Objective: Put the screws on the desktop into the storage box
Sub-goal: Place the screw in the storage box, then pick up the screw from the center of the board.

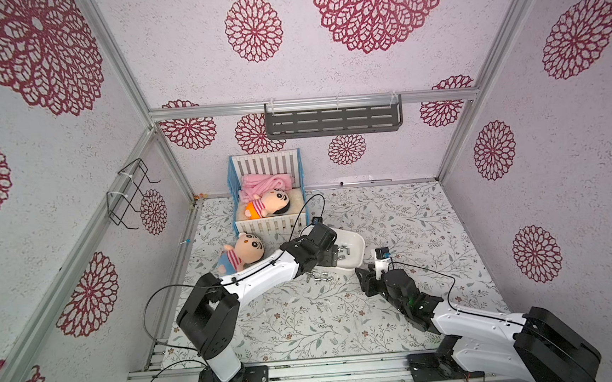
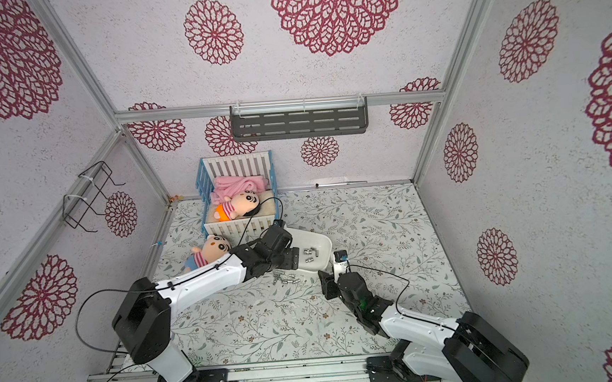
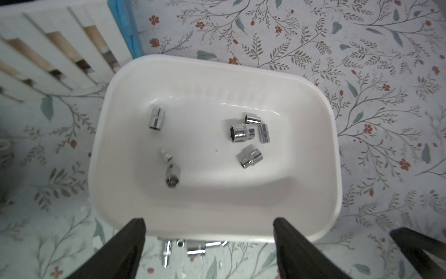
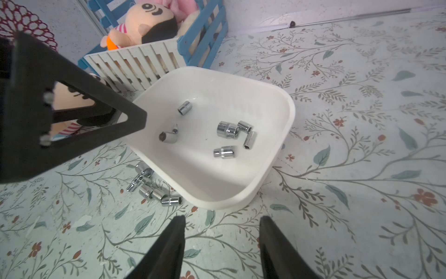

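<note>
Rails (image 1: 328, 369) are running along the near edge of the bench (image 1: 306, 321), carrying both arm bases. Further in, around the middle of the bench, the right end effector (image 4: 222, 218) is hanging close above the leafy print. Its fingers are standing partly apart and gripping nothing, and it is pointing toward the storage box (image 3: 301, 188).

A small heap of screws (image 4: 152, 188) is lying on the bench just beside the box's near wall, some of them touching one another. The box itself is sitting a little past the middle of the bench, toward the far edge. Seven more silver pieces (image 3: 242, 132) are lying on its floor: four are clustering at one end, three are spreading out at the other, and one of those three is showing up blurred.

The left end effector (image 3: 209, 219) is hovering over the box's near rim, its fingers spreading wide with nothing between them.

Toward the left edge, a plush doll (image 1: 244, 251) is lying on the bench beside the left arm. Behind it, a blue and white crib (image 1: 270, 227) is standing against the far edge, nearer the far left corner. It is holding a second doll (image 1: 272, 203) and a pink blanket (image 1: 263, 184). One corner of the crib is sitting just beside the box.
</note>
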You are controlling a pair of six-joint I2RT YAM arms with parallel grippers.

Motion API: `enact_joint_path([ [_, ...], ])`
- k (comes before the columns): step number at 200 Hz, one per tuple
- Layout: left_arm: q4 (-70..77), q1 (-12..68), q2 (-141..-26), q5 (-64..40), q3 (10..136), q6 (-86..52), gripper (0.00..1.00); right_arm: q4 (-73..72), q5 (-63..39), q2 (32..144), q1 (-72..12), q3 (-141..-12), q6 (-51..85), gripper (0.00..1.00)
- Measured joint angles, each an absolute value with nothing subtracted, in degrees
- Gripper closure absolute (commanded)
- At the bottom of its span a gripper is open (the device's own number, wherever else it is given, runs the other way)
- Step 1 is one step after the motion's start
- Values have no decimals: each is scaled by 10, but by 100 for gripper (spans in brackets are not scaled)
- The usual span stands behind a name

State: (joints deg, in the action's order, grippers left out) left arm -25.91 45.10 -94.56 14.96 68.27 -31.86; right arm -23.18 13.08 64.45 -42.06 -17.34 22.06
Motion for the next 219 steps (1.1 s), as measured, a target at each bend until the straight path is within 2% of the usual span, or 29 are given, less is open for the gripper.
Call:
enact_joint_path([
  [50, -256, 451, -766, 154, 550, -317, 3, -247, 97, 634, -479, -173, 197, 51],
  [86, -249, 451, -703, 164, 451, -318, 3, -245, 90, 680, -527, -190, 180, 52],
  [141, -176, 451, -718, 184, 369, -316, 3, -226, 86, 782, -548, -247, 171, 51],
  [219, -127, 451, -805, 157, 379, -292, 3, -163, 101, 895, -548, -321, 175, 50],
])
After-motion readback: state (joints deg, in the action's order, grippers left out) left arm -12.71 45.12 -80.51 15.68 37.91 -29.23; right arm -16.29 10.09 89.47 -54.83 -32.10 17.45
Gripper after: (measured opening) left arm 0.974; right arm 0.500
